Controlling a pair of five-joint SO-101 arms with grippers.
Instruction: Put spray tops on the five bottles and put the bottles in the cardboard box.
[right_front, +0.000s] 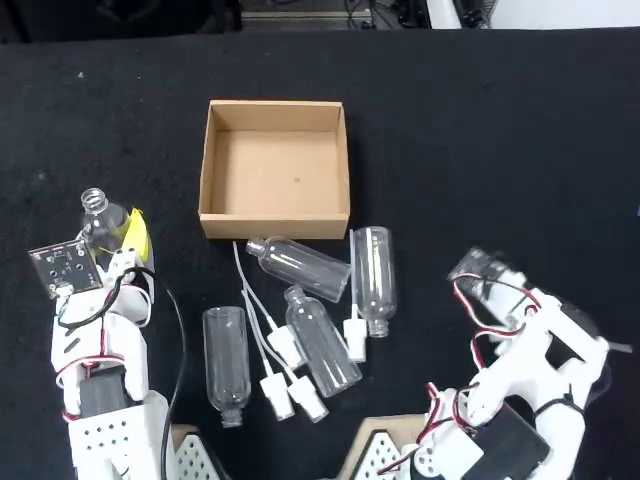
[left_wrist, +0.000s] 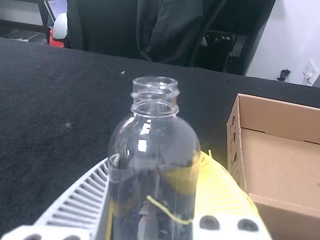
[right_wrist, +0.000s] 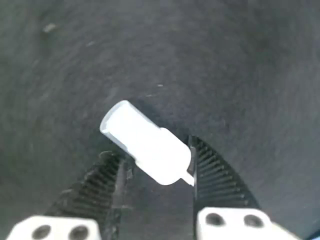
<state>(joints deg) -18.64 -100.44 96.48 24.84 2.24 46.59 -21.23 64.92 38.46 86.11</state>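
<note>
The tabletop was plain black with a few pale specks. At upper centre, the box was bare brown cardboard. The four bottles lying at lower centre were clear and colourless, and so was the bottle in the left gripper. That gripper had one white ribbed finger and one yellow ribbed finger, and the yellow showed through the bottle. The loose spray tops were white with thin pale tubes. The top at the right gripper was white too, between black ridged fingers on white bases. The left arm and right arm were white, trailing red, white and black wires.
</note>
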